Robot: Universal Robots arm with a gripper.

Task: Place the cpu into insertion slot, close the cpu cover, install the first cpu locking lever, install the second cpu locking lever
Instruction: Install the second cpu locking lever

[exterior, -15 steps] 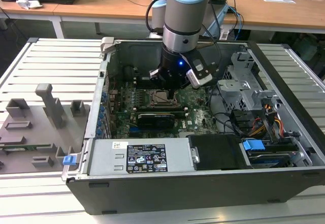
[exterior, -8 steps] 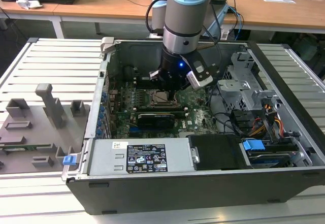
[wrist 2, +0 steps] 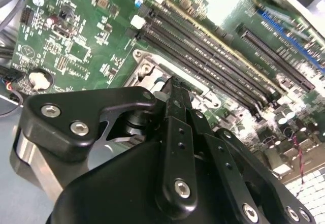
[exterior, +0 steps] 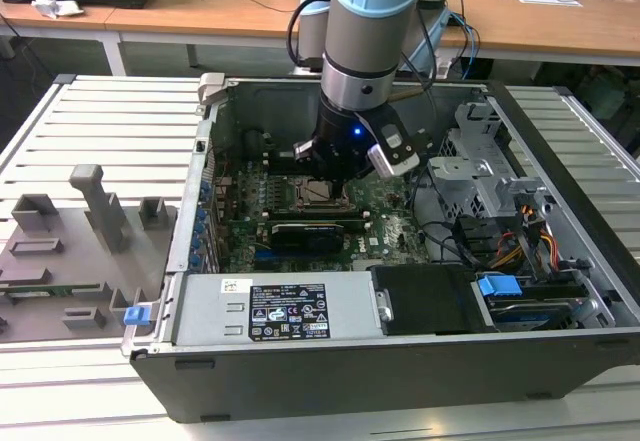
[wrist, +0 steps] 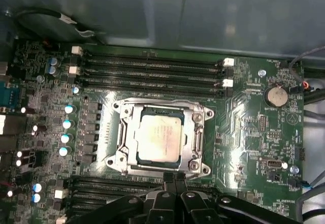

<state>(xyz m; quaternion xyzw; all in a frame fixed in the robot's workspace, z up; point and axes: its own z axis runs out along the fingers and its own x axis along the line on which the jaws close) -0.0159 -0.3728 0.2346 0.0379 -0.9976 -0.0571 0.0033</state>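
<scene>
The cpu [wrist: 158,137], a silvery square chip, lies flat in the insertion slot [wrist: 133,144] on the green board. The cpu cover [wrist: 196,141], a thin metal frame, lies down around the chip, which shows through its window. My gripper [wrist: 175,175] hovers at one edge of the socket with its two narrow black fingers pressed together and nothing between them. In the second wrist view the fingertips [wrist 2: 172,84] sit just above the cover's rim [wrist 2: 152,64]. In the exterior view the gripper [exterior: 331,173] reaches down into the open computer case over the socket [exterior: 322,192].
Long black memory slots [wrist: 152,66] run on both sides of the socket. A coin battery [wrist: 277,96] sits nearby. A long black card [exterior: 305,231], the power supply [exterior: 288,311], a drive cage [exterior: 490,176] and cables crowd the case. A grey fixture plate [exterior: 70,251] lies at the exterior view's left.
</scene>
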